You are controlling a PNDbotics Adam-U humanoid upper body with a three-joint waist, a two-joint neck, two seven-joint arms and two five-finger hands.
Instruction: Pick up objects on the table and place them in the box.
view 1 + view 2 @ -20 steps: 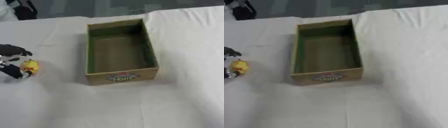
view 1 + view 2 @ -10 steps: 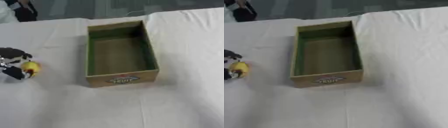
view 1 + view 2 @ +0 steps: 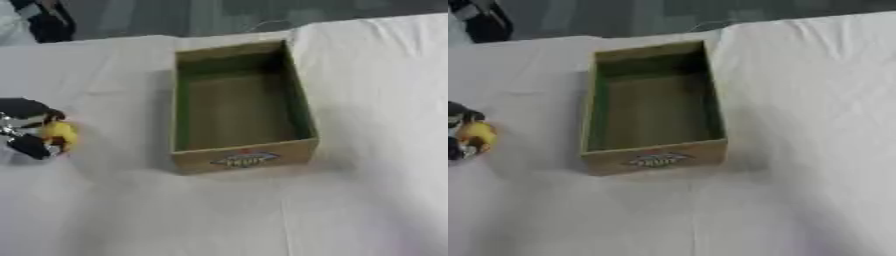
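Your left hand (image 3: 26, 131) is curled round a small yellow object (image 3: 59, 135) at the table's (image 3: 367, 100) left edge, well apart from the open box (image 3: 241, 159).

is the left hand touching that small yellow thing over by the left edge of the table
Touching. In the left eye view the left hand has dark fingers curled above and below the yellow object, with no gap showing between them.
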